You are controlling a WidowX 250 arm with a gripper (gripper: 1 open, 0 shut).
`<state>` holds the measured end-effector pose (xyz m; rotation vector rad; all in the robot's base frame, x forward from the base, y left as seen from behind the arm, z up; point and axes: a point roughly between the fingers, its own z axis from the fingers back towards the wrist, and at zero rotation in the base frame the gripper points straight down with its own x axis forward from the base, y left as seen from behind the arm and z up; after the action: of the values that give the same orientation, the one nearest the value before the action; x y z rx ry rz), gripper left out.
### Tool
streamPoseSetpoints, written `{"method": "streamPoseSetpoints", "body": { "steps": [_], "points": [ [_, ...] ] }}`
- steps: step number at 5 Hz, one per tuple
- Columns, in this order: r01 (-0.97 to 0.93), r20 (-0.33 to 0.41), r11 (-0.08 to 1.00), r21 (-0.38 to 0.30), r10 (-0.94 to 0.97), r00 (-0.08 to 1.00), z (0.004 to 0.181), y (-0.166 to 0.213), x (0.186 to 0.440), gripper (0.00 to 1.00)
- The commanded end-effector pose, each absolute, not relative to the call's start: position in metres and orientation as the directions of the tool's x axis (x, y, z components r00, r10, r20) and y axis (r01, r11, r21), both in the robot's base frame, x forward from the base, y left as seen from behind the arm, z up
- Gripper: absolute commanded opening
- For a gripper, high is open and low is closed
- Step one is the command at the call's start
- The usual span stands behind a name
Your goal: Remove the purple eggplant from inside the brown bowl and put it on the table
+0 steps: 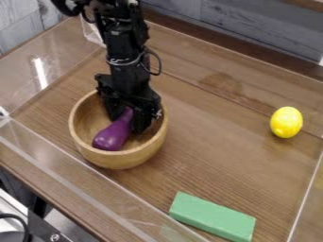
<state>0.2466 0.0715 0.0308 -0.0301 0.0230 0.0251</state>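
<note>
The purple eggplant (112, 133) lies tilted inside the brown bowl (86, 152), its stem end pointing up and to the right. The black gripper (128, 112) reaches straight down into the bowl. Its two fingers (109, 102) stand on either side of the eggplant's upper end and press against it. The eggplant's lower end still rests on the bowl's floor. The bowl sits on the table (214, 104) at the left of centre.
A yellow lemon (286, 122) lies at the right. A green rectangular block (212, 216) lies near the front edge. Clear acrylic walls (25, 71) run along the table's sides.
</note>
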Motion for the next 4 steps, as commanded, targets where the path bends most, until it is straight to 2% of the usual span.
{"method": "streamPoseSetpoints", "body": {
  "steps": [1, 4],
  "points": [
    [-0.045, 0.016, 0.999, -0.022, 0.045, 0.999, 0.0395, 0.0768, 0.2540, 0.00],
    [-0.067, 0.003, 0.997, -0.035, 0.067, 0.998, 0.0431, 0.0742, 0.2510, 0.00]
  ]
}}
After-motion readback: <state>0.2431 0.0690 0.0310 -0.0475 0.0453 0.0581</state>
